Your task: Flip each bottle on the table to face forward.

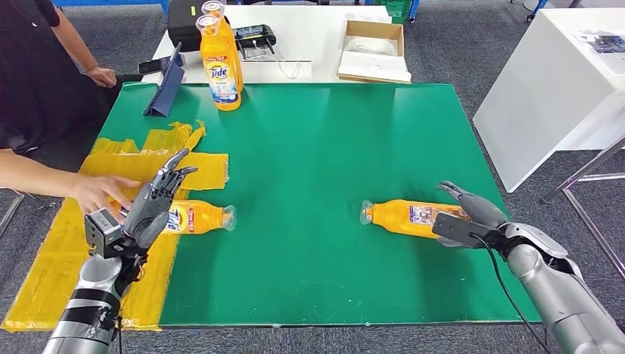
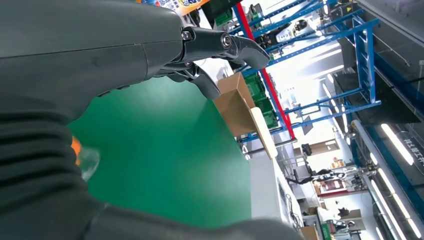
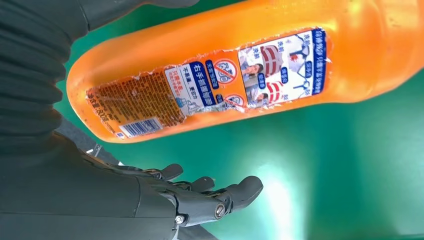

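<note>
Left hand point(image 1: 151, 210), fingers spread and empty, hovers over the left detergent bottle point(image 1: 200, 217) at eight o'clock on the green mat point(image 1: 309, 147). Right hand point(image 1: 472, 214), open, sits beside the right detergent bottle point(image 1: 409, 217) at four o'clock, lying label-back up.

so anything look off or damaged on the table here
Two orange bottles lie on their sides on the green mat: one by the left hand, one by the right hand. The right one's label is torn and scuffed. Yellow plastic sheet lies crumpled over the mat's left edge.

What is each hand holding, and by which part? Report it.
Nothing is held. The left hand hovers open above one lying bottle; the right hand is open beside the other bottle.
</note>
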You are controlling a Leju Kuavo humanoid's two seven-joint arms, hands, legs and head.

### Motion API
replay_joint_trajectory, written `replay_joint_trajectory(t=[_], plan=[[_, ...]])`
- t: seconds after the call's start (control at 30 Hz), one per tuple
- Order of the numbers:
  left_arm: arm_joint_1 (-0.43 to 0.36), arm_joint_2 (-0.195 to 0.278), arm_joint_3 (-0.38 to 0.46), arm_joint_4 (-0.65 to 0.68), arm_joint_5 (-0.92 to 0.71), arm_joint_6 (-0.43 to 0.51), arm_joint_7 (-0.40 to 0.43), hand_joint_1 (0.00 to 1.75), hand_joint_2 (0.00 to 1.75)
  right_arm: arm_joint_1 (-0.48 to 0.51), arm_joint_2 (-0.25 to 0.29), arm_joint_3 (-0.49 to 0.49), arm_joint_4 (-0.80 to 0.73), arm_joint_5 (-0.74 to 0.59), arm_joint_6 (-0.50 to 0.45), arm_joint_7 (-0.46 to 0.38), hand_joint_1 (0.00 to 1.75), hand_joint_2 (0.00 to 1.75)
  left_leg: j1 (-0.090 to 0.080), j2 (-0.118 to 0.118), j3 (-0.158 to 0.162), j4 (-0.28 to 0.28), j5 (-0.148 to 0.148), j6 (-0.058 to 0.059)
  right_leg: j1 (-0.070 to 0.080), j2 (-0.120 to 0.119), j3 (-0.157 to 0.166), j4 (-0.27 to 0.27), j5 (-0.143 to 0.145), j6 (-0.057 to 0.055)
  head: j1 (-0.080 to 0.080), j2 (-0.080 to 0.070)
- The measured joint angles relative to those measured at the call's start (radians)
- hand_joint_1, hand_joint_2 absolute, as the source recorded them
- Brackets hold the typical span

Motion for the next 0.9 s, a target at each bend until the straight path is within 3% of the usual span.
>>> replay_joint_trajectory(t=[0.4, 0.53, 0.63, 0.77, 0.9], plan=[[-0.009, -0.01, -0.003, 0.0, 0.008, -0.004, 0.0, 0.0, 0.0, -0.068, 0.064, 0.064, 0.145, 0.126, -0.006, 0.041, 0.0, 1.75, 0.0, 0.0, 0.0, 0.0, 0.0, 0.0, 0.0, 0.0, 0.0, 0.0, 0.0, 0.0, 0.0, 0.0], [-0.015, -0.016, -0.003, 0.0, 0.01, -0.01, 0.0, 0.0, 0.0, -0.122, 0.089, 0.13, 0.239, 0.218, 0.038, 0.086, 0.8, 1.75, 0.0, 0.0, 0.0, 0.0, 0.0, 0.0, 0.0, 0.0, 0.0, 0.0, 0.0, 0.0, 0.0, 0.0], [-0.022, -0.022, -0.004, 0.001, 0.012, -0.019, 0.0, 0.0, 0.0, -0.157, 0.108, 0.177, 0.303, 0.243, 0.062, 0.092, 0.8, 1.75, 0.0, 0.0, 0.001, 0.0, 0.0, 0.0, 0.0, 0.0, 0.0, 0.0, 0.0, 0.0, 0.0, 0.0], [-0.029, -0.026, -0.005, 0.001, 0.012, -0.021, 0.0, 0.0, 0.0, -0.184, 0.122, 0.211, 0.352, 0.247, 0.067, 0.093, 1.72, 1.75, 0.0, 0.0, 0.002, 0.0, 0.0, 0.0, 0.0, 0.0, 0.001, 0.0, 0.0, 0.0, 0.0, 0.0], [-0.036, -0.029, -0.005, 0.005, 0.014, -0.023, 0.0, 0.0, 0.0, -0.203, 0.125, 0.227, 0.381, 0.244, 0.095, 0.085, 1.75, 1.75, 0.0, 0.001, 0.003, 0.0, 0.0, 0.0, 0.0, 0.0, 0.002, 0.0, 0.0, 0.0, 0.0, 0.0]])
